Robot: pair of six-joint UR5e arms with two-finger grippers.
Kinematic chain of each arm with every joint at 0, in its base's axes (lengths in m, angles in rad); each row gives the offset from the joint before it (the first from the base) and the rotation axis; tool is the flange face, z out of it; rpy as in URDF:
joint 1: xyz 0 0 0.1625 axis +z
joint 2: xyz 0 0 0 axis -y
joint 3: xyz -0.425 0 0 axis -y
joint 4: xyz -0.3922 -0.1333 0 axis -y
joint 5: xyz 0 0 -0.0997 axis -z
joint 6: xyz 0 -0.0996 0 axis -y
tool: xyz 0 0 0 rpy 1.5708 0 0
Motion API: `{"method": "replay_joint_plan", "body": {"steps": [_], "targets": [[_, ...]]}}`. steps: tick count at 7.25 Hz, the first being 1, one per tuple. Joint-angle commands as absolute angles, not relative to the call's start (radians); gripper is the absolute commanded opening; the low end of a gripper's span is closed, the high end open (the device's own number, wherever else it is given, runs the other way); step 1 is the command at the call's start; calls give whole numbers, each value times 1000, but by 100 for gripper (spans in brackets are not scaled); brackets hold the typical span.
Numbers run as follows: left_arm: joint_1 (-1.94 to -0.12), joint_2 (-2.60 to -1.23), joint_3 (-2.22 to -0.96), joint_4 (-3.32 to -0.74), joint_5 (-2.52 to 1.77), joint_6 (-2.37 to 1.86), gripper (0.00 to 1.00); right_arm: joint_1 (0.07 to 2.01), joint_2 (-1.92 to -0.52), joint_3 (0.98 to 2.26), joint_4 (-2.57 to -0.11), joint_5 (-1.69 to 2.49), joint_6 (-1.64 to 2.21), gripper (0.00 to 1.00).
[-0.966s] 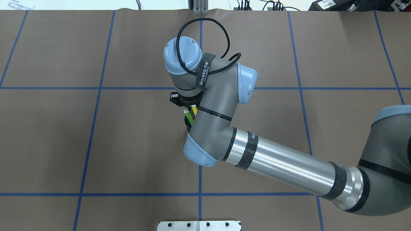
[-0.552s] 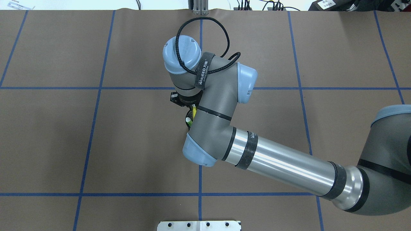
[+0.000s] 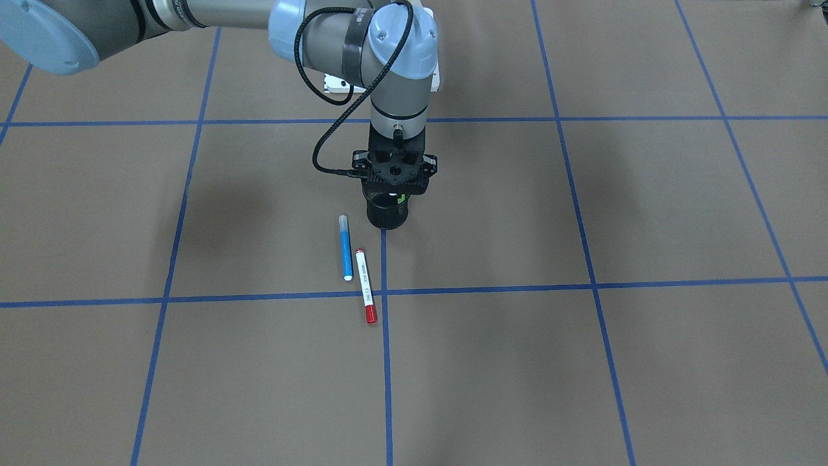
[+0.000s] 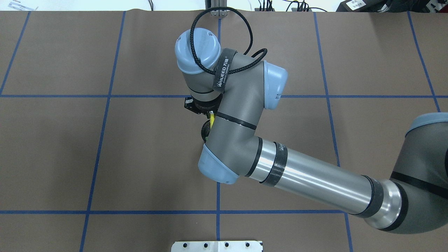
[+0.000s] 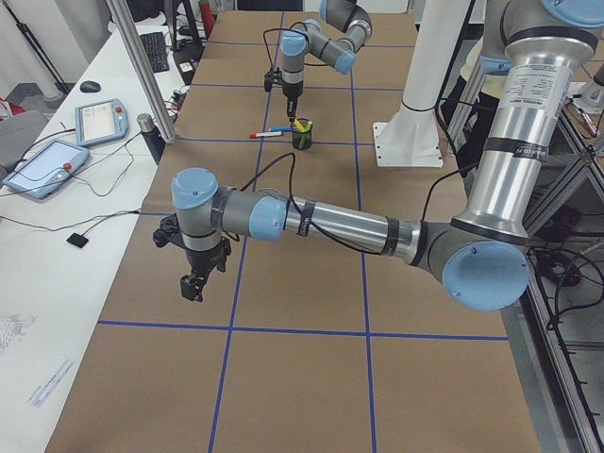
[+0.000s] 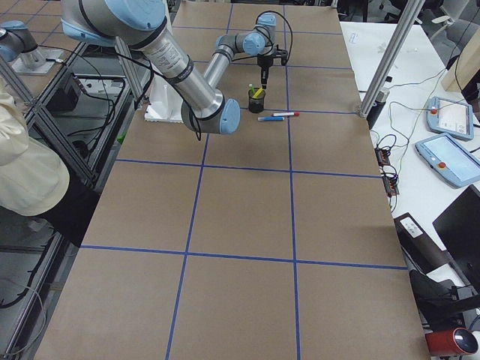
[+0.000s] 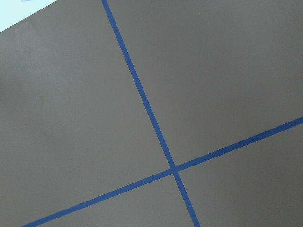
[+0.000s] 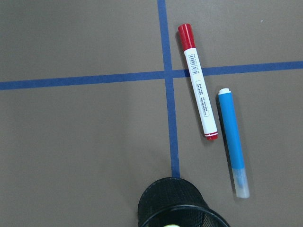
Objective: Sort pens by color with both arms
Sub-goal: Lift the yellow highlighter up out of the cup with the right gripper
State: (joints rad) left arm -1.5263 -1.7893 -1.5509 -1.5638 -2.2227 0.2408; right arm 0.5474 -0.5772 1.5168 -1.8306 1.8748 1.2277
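A blue pen [image 3: 345, 248] and a white pen with a red cap [image 3: 365, 285] lie side by side on the brown table, a little beyond the black mesh cup [image 3: 387, 219]. The right wrist view shows that blue pen [image 8: 233, 142], the red-capped pen [image 8: 199, 97] and the cup's rim [image 8: 175, 203]. A yellow pen [image 4: 211, 122] and a green pen [image 3: 400, 196] stand in the cup. My right gripper [image 3: 389, 199] hangs straight above the cup, nearly closed and holding nothing. My left gripper [image 5: 192, 288] hovers over bare table far from the pens; it is open.
Blue tape lines [image 7: 142, 99] divide the brown table cover into squares. A white pedestal base [image 5: 406, 142] stands at the robot's side of the table. A side table with tablets [image 5: 42, 165] runs along the far edge. A person [image 6: 22, 165] stands near the frame.
The green pen, which stuck up out of the right gripper, has slid down into the cup. The right wrist has lifted slightly.
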Motion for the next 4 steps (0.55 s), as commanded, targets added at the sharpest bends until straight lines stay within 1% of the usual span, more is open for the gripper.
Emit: {"method": "replay_joint_plan", "body": {"steps": [1, 3, 4], "targets": [[-1526, -1787, -1554, -1565, -2223, 239, 99, 604, -572, 1587, -1878, 1879, 1203, 0], [-1526, -1786, -1552, -1565, -2223, 239, 99, 681, -565, 1592, -1882, 1913, 1151, 0], [-1526, -1784, -1552, -1565, -2223, 239, 99, 710, -563, 1562, -1887, 1963, 1102, 0]]}}
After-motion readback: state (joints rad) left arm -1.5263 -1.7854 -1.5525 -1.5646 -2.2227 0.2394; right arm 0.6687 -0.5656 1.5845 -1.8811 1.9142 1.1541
